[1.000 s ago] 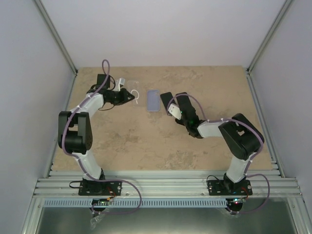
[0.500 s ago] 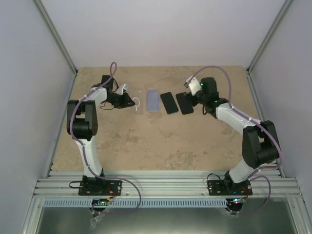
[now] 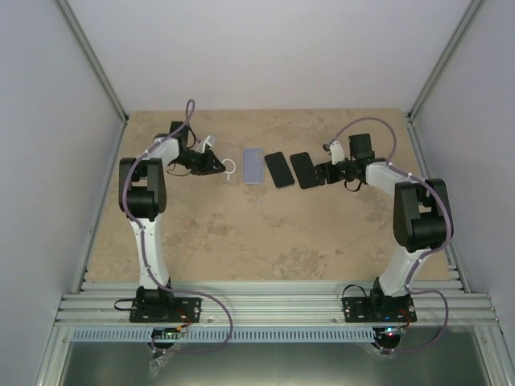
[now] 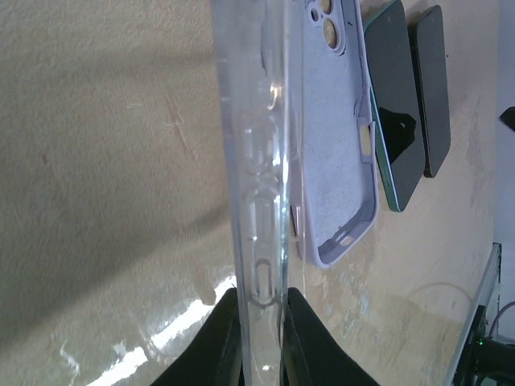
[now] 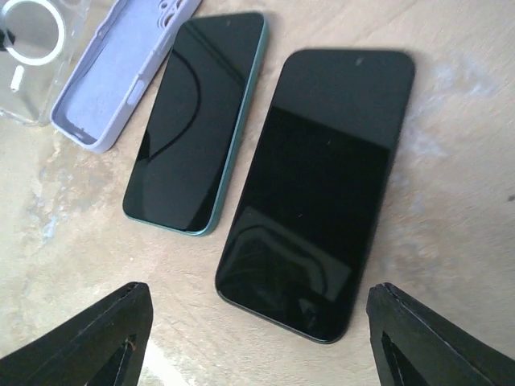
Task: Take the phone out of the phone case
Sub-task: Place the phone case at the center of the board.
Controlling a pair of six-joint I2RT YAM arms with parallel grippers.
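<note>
1. While the left gripper (image 4: 261, 299) pinches the clear case (image 4: 256, 161) by one rim, its fingers (image 4: 225, 338) closed tight on the plastic, that case shows edge-on in the left wrist view.
2. Seen from above, the clear case sits at the left end of a row of four things on the table (image 3: 241, 241), with a white ring (image 5: 28, 30) on its back.
3. Just right of it lies the lilac case (image 3: 253, 166), hollow side up, its lining and camera holes in plain sight.
4. Next comes the green phone (image 5: 197, 121), flat and screen up, its long edge just beside the lilac case; whether the two touch I cannot tell.
5. Beside that lies the black phone (image 5: 322, 193), also flat and screen up, with a narrow strip of table between the two phones.
6. Both phones lie outside the cases.
7. At the right end of the row hangs the right gripper (image 3: 324, 174), near the black phone, its fingers spread wide and gripping nothing.
</note>
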